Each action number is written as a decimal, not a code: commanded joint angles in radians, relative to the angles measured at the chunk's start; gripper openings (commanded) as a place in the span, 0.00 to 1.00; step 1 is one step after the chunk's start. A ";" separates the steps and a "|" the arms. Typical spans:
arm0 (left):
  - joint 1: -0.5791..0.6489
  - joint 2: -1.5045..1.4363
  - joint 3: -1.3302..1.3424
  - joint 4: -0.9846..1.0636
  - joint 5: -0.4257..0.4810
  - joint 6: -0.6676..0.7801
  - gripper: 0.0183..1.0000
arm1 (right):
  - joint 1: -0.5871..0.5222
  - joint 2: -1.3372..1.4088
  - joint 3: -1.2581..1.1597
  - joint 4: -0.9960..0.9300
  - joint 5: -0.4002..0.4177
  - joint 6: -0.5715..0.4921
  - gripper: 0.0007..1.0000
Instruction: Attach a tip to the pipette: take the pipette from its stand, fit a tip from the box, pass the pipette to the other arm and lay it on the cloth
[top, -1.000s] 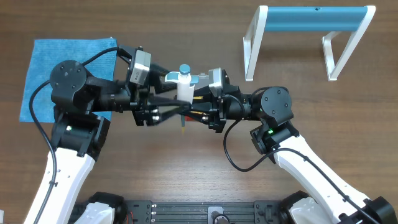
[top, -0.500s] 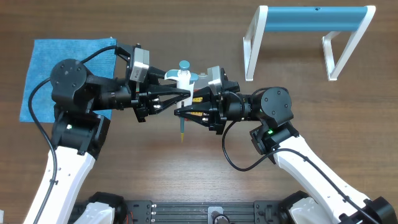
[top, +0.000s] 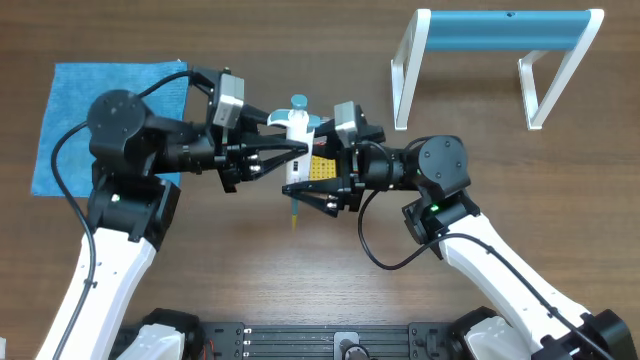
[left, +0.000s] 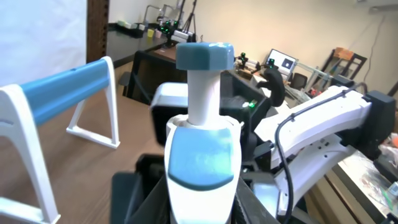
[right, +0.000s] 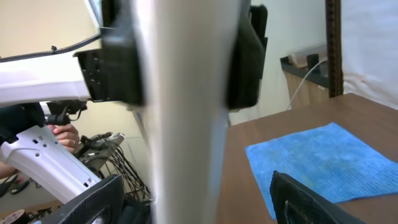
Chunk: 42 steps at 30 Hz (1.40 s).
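Left claw (top: 292, 158): clenched on the pipette (top: 297, 132), which is held above the bench (top: 300, 290).
Right claw (top: 306, 174): released, spread around the pipette.

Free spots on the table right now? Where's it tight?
Free: table between cloth and stand; table between stand and right arm; cloth's left part. Crowded: middle, where left arm and right arm meet at the pipette by the tip box.
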 joint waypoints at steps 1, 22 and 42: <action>0.103 0.032 0.020 -0.009 -0.019 0.014 0.01 | -0.122 -0.004 0.016 0.005 -0.101 0.096 0.78; 0.326 0.090 0.291 -1.136 -1.208 0.368 0.01 | -0.279 -0.549 0.016 -0.963 1.249 -0.666 0.79; 0.491 0.940 0.880 -1.101 -1.184 0.553 0.01 | -0.279 -1.305 -0.315 -1.353 1.411 -0.600 0.79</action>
